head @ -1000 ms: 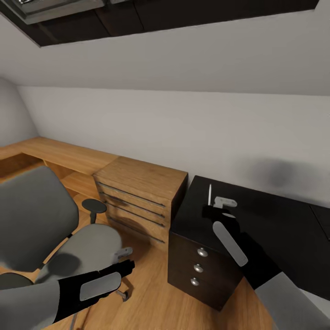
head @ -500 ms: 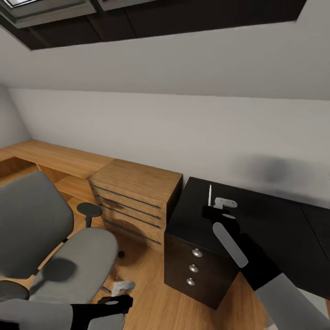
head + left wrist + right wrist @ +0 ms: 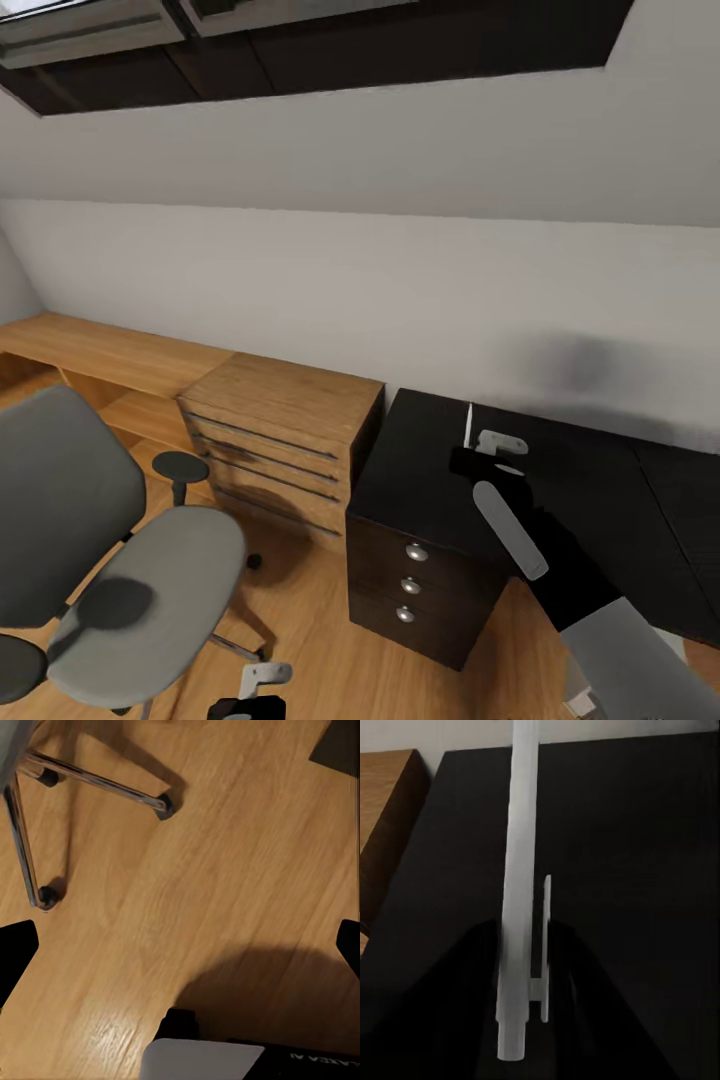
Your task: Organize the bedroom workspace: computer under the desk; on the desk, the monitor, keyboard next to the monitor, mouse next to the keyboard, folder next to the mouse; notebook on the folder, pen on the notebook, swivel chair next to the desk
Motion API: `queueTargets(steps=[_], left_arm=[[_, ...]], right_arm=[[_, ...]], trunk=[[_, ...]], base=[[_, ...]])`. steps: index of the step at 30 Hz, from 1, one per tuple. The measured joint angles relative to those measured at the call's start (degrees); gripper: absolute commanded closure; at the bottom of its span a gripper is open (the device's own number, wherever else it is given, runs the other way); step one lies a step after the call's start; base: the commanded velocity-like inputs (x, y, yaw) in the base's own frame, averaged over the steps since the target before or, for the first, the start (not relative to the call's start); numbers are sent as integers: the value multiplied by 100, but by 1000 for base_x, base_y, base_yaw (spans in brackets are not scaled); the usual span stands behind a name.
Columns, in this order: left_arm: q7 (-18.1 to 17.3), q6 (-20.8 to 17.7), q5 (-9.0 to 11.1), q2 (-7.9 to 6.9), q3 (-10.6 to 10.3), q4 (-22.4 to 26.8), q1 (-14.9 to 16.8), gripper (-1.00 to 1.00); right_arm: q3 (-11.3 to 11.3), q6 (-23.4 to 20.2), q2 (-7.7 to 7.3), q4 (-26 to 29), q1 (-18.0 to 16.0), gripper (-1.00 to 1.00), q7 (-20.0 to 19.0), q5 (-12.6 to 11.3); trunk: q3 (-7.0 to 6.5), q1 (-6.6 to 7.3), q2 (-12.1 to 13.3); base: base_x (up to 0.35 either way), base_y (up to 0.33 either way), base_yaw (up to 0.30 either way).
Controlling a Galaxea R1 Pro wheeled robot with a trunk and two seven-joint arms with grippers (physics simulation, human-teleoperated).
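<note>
Right gripper (image 3: 478, 447) above the black counter (image 3: 600, 500), jaws clamped on the upright white pen (image 3: 519, 892). Left gripper (image 3: 255, 690) low over the wooden floor (image 3: 247, 870), jaws wide, beside the swivel chair (image 3: 130, 590), left of the counter.

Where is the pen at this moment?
The pen is held upright in the right gripper, above the left end of the black desk.
</note>
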State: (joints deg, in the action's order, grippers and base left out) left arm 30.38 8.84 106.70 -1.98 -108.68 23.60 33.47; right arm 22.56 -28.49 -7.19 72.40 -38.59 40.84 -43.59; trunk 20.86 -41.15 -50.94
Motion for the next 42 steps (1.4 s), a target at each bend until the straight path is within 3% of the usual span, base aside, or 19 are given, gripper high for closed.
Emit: queueTargets(steps=[3,14,16,18,22,33,36,42], left_arm=[[-118,1,-1,19,0,-155,-30,-100],[-167,44,4,29,3,-229,-77,-100],[-166,48,10,28,4,-230,-79,-100],[-166,49,58,27,2,-230,-79,-100],[-165,50,151,27,1,-230,-79,-100],[-165,50,165,15,8,-241,-79,-100],[-165,50,166,11,9,-247,-79,-100],[-166,50,167,3,9,-276,-79,-100]], right_arm=[[-122,7,4,-68,3,100,-9,-1],[-469,94,28,-301,8,100,-10,-2],[-779,74,28,-377,8,100,-7,0],[-1258,52,29,-435,7,100,-2,4],[-1629,52,38,-598,8,100,2,-3],[-1837,36,-6,-680,5,100,10,10],[-1978,3,-230,-680,-1,100,7,19],[-2079,6,-426,-774,4,100,-21,26]], trunk=[[-61,66,121],[-86,67,122],[-87,67,122],[-88,67,122],[-88,66,122],[-88,67,122],[-88,67,122],[-88,67,122]], base=[[0,0,-270],[0,0,-284],[0,0,-297],[0,0,-299],[0,0,-299],[0,0,-300],[0,0,-300],[0,0,-300]])
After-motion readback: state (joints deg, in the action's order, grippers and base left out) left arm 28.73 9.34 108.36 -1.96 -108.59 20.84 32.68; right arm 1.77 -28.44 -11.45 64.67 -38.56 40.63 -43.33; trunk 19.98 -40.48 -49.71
